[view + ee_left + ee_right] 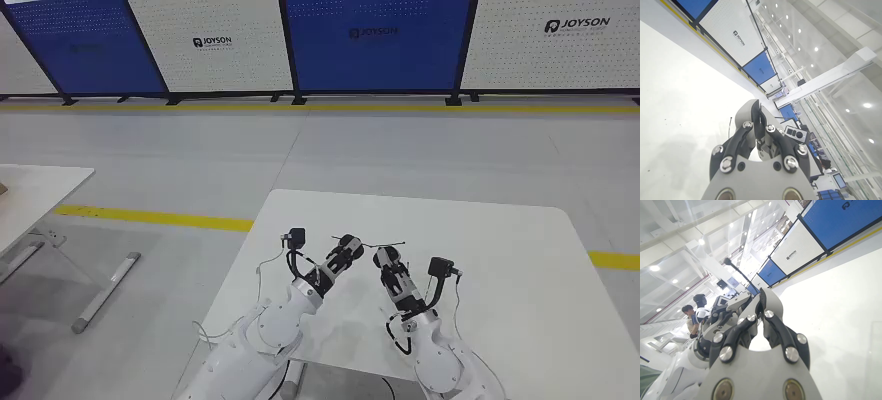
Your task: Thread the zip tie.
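A row of blue and white perforated partition panels (375,45) stands across the far side of the room, and a yellow floor line (150,217) runs in front of it, between the panels and the robot. The large white rectangular desk (500,300) with rounded corners lies near the robot. The corner of a second white desk (30,195) shows well apart at the left.

Both arms are over the near left part of the large desk, with their tips close together. The left hand (350,246) points right. In its own wrist view its two fingers are pressed together, and a thin dark sliver is pinched between the black pads (755,113) and pokes just past the tips. The right hand (381,256) sits just beside it on the right and is angled to the far left. Its fingers are also together, clamped on the thin black plastic zip tie (738,271).

In the right wrist view the zip tie's strap sticks out beyond the right hand's fingertips, and its thicker end is up in the air, clear of the desk. From above the zip tie (392,243) is a fine dark line. It starts a little to the left of the left hand, passes the tips of the two hands and runs a little way out to the right of the right hand, above the desk surface.
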{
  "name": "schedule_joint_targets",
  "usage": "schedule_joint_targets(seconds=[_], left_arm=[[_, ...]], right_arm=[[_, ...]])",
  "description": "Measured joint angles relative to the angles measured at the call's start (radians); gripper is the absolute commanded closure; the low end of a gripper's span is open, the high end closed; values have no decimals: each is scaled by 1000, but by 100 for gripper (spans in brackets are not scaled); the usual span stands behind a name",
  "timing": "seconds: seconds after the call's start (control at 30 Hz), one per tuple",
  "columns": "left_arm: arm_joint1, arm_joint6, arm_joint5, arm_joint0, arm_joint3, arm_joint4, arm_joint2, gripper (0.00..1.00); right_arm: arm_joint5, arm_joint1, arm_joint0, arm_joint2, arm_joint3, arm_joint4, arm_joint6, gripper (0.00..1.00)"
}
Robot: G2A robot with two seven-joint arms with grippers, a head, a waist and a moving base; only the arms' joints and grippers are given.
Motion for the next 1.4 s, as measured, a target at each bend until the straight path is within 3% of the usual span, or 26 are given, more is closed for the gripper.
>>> schedule_joint_targets(seconds=[0.1, 0.77, 1.07, 1.1, 1.4], left_arm=[[-1, 1, 1, 0, -1, 0, -1, 100], [-8, 1, 10, -4, 6, 19, -5, 100], [-9, -6, 3, 1, 5, 30, -8, 100], [-9, -7, 2, 2, 4, 31, -9, 100], [-11, -11, 6, 4, -3, 34, -12, 100]], right_arm=[[1, -1, -1, 1, -1, -2, 2, 84], [-2, 0, -16, 9, -34, -5, 6, 75], [2, 0, -8, 26, -34, 9, 7, 88], [3, 0, -6, 26, -33, 9, 8, 100], [6, -3, 0, 28, -30, 7, 18, 100]])
